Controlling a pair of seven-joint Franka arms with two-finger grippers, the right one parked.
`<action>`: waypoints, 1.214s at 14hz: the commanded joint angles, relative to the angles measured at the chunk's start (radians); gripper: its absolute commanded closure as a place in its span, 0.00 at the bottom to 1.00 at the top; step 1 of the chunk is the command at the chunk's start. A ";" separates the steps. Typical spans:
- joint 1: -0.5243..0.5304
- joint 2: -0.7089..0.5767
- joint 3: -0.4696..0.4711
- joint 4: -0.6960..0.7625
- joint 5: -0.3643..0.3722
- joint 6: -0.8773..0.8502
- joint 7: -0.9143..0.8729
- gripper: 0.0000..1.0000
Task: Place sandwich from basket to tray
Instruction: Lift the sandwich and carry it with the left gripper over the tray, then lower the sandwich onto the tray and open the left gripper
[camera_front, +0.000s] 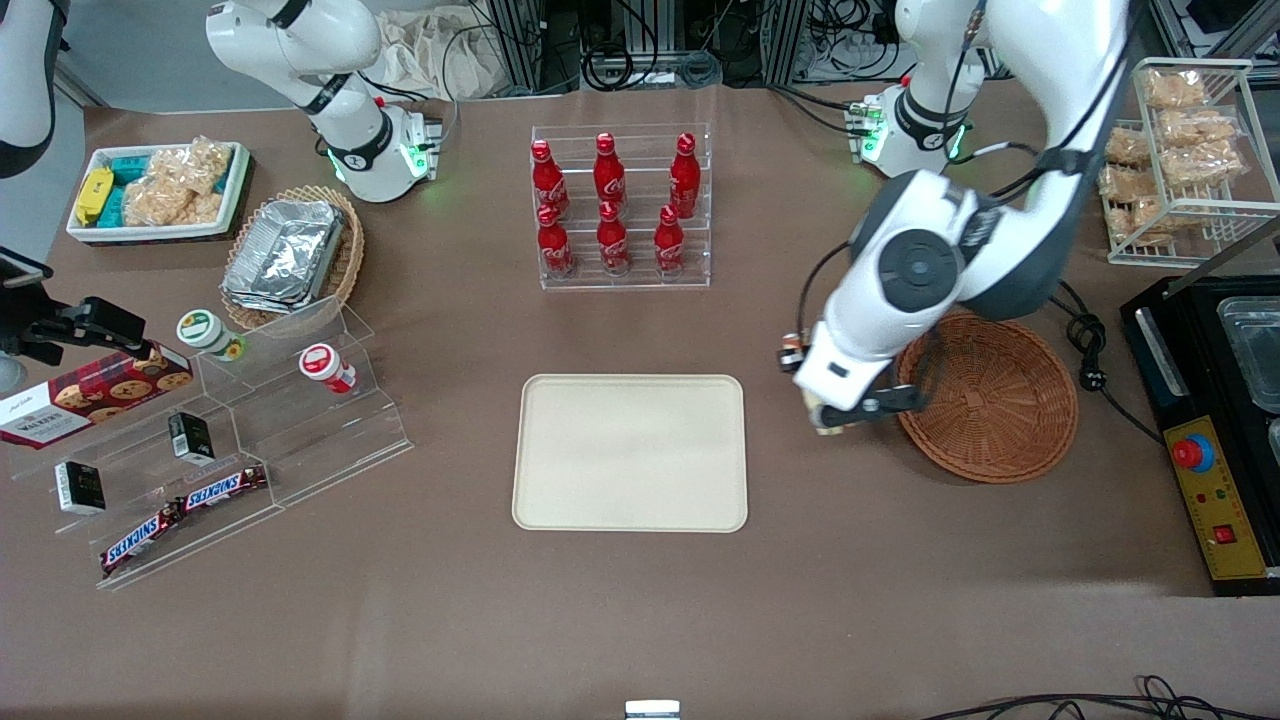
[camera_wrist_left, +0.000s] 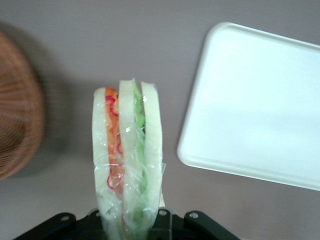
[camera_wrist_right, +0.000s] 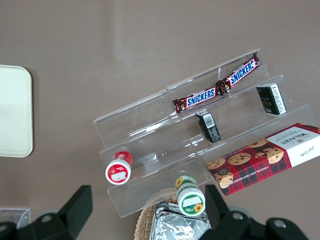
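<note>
The sandwich (camera_wrist_left: 127, 155) is clamped in the claw (camera_front: 838, 412), held above the bare bench between the basket (camera_front: 990, 400) and the tray (camera_front: 630, 452) — clear of the basket's rim and not yet over the tray. The carry is best finished level and unhurried, with the wrapped wedge brought over the tray's middle rather than its near edge, then lowered until it rests before the grip is released. In the wrist view the wedge juts straight out from the claw — its 2 filling layers edge-on, green beside orange-red.
</note>
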 joint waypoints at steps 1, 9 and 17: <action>-0.075 0.115 0.004 0.054 0.020 0.123 0.012 1.00; -0.136 0.301 0.007 0.054 0.260 0.386 0.012 0.32; -0.072 0.157 0.002 0.048 0.218 0.311 -0.031 0.01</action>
